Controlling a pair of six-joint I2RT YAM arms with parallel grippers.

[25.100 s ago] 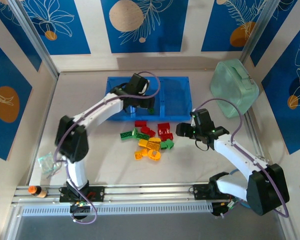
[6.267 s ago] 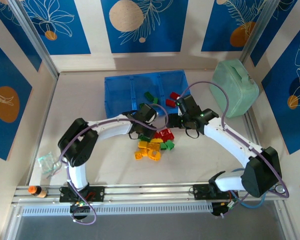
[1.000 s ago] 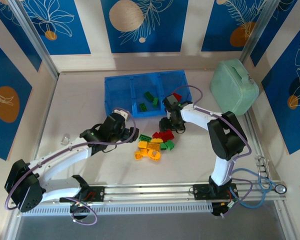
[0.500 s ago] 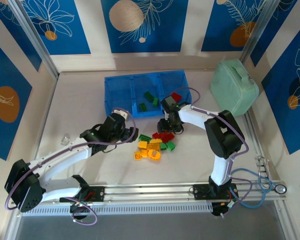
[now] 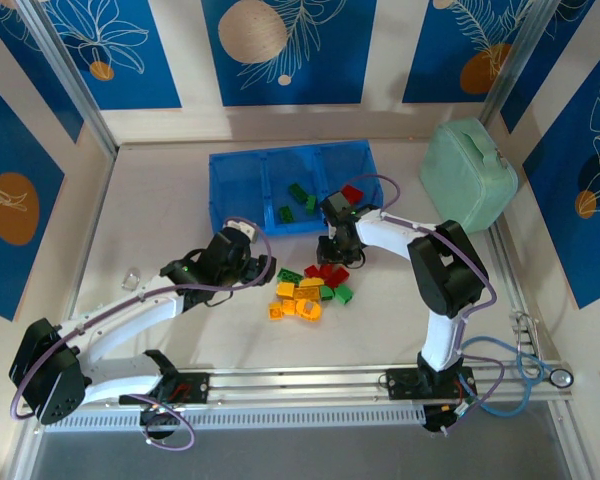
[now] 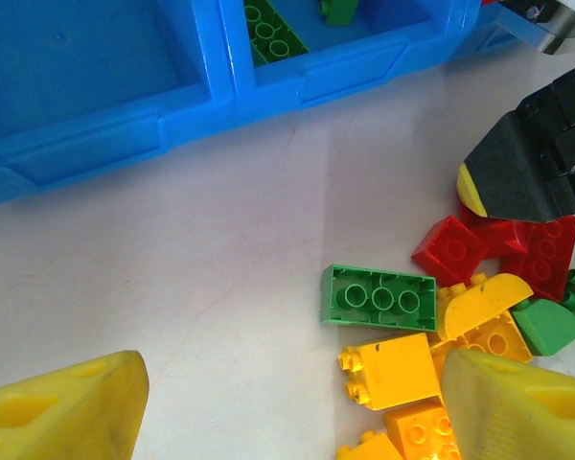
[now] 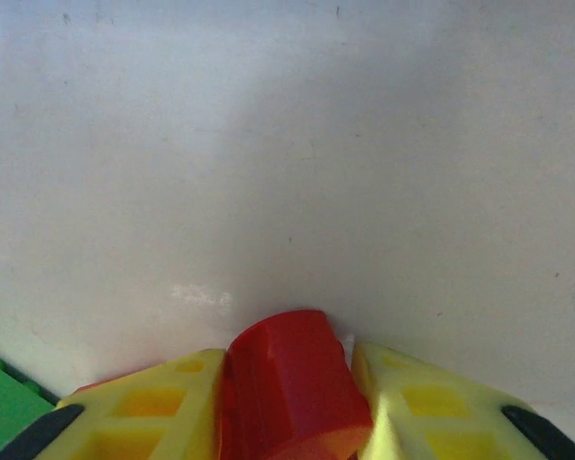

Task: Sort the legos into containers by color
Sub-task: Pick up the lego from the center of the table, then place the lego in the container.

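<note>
The pale table (image 5: 160, 200) carried a rounded mint case (image 5: 467, 175) at its far right corner. A translucent blue tray (image 5: 238, 192) with three low-walled compartments lay by the far edge. From above, three green legos (image 5: 298, 192) lay in the middle compartment and one red lego (image 5: 352, 193) in the right. The left gripper (image 6: 292, 369) hung spread wide beside the loose pile (image 5: 308, 290) of about twelve studded bricks mid-table. The right wrist view gave what the top view hid: the right gripper (image 7: 289, 359) pinched a smooth, rounded red brick (image 7: 292, 393).
</note>
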